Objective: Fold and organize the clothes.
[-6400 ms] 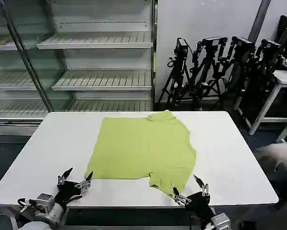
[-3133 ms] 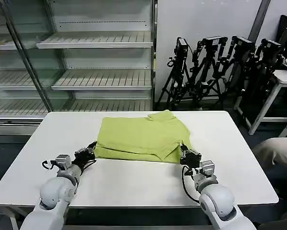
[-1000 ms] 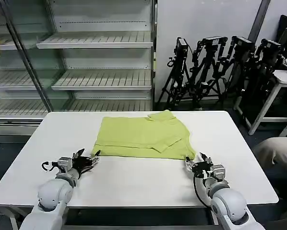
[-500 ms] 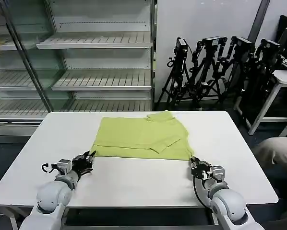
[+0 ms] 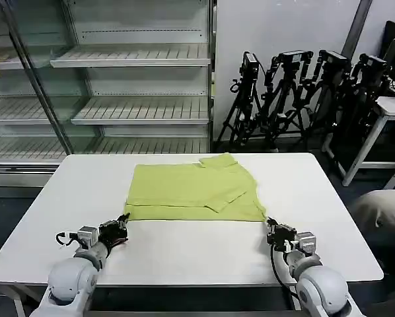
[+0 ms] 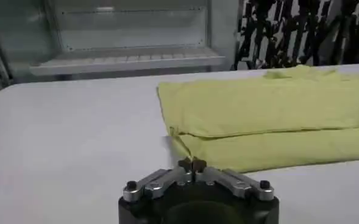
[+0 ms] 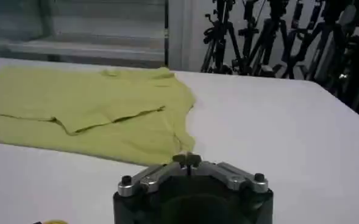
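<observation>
Plainly unprinted T-shirt (image 5: 194,193) (folded), corners pinched in closed left tool (image 5: 123,221), right tool (image 5: 270,224).

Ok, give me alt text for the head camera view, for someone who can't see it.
A lime T-shirt, folded once, lies on a white table. The left claw and right claw, both shut, sit at its near corners. Shelves and tripods stand behind.

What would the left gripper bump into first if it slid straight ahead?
Most likely the near left corner of the folded lime-green T-shirt, lying just beyond the left gripper and its shut fingers; the exact gap is unclear.
</observation>
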Controlling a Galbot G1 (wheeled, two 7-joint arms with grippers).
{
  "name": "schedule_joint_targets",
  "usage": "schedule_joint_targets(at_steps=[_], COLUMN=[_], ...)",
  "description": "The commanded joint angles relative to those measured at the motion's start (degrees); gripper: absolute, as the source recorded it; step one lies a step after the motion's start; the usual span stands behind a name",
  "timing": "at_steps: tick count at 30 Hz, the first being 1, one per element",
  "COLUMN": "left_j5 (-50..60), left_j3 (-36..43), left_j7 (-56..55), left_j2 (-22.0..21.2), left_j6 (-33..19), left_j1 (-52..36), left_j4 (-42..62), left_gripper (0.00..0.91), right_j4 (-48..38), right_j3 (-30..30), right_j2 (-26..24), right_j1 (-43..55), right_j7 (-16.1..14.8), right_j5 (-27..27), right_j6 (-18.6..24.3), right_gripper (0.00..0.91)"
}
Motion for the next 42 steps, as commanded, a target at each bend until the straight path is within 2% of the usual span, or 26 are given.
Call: schedule_joint_targets(at_steps=[1,3,4,5,13,20,21,22,23,34,42], left_j5=[0.1,0.1,0.1,0.1,0.2,0.2,0.2,0.2,0.1,0.2,0.2], left_j3=[-0.5,-0.5,-0.6,-0.6,-0.2,-0.5,-0.6,-0.6,-0.6,-0.7,-0.7], left_j7=[0.3,0.3,0.3,0.2,0.4,0.6,0.6,0.7,0.8,1.3,1.5], left_j2=[-0.3,-0.6,-0.7,-0.7,0.3,1.5,1.6,1.7,1.8,1.9,2.0], left_j6=[0.1,0.1,0.1,0.1,0.1,0.1,0.1,0.1,0.1,0.1,0.1], left_j1=[3.6,2.0,1.7,1.3,0.3,-0.3,-0.3,-0.3,-0.4,-0.8,-1.0], left_j4=[-3.5,-2.3,-2.0,-1.8,-1.4,-1.0,-0.9,-0.8,-0.8,-0.5,-0.4], left_gripper=[0.01,0.01,0.01,0.01,0.01,0.01,0.01,0.01,0.01,0.01,0.01], right_j4=[4.2,4.0,4.0,3.9,-1.8,-7.8,-8.6,-9.8,-10.9,-15.4,-13.3], right_j3=[1.5,1.4,1.4,1.4,0.7,-3.1,-3.5,-4.1,-4.6,-7.5,-6.9], right_j2=[-0.6,-0.5,-0.5,-0.5,0.3,2.1,2.3,2.7,2.9,4.8,4.3], right_j1=[-4.9,-4.5,-4.4,-4.1,2.9,7.8,8.2,9.3,10.0,13.9,12.5], right_j7=[-0.1,-0.1,-0.2,-0.4,0.5,0.5,0.5,0.5,0.5,-0.1,-0.4], right_j5=[0.1,-0.3,-1.0,-1.6,-2.8,-2.8,-2.9,-3.0,-3.0,-1.8,-0.4], right_j6=[0.1,0.5,0.7,1.0,-0.1,-1.1,-1.1,-1.1,-1.1,-1.2,-1.2], right_gripper=[0.0,0.0,0.584,0.907,0.907,0.907,0.756,0.443,0.0,0.0,0.0])
